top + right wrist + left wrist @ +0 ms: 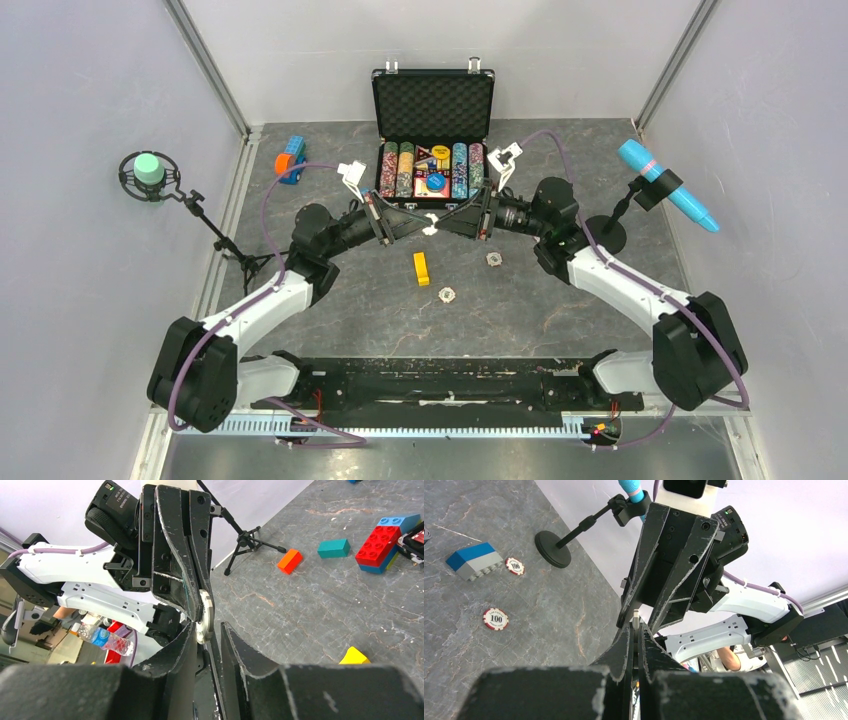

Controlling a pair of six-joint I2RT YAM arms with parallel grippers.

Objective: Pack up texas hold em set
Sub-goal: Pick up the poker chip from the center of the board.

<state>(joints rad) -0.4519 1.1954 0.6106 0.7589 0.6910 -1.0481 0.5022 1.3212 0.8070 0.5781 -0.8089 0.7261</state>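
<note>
Just in front of the open briefcase (433, 100), the left gripper (636, 639) has its jaws clamped on a pale-edged chip (205, 616). The right gripper (209, 632) meets it tip to tip, jaws narrowly apart round the same chip; cannot tell if it is pinching. Looks like a handover. The right should bite the free rim squarely before the left lets go, or the chip drops. Two loose chips (494, 259) lie on the desk further out from the briefcase.

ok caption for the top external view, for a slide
Left gripper and right gripper meet at a pale chip before the open case, two loose chips and a yellow block nearby.
</note>
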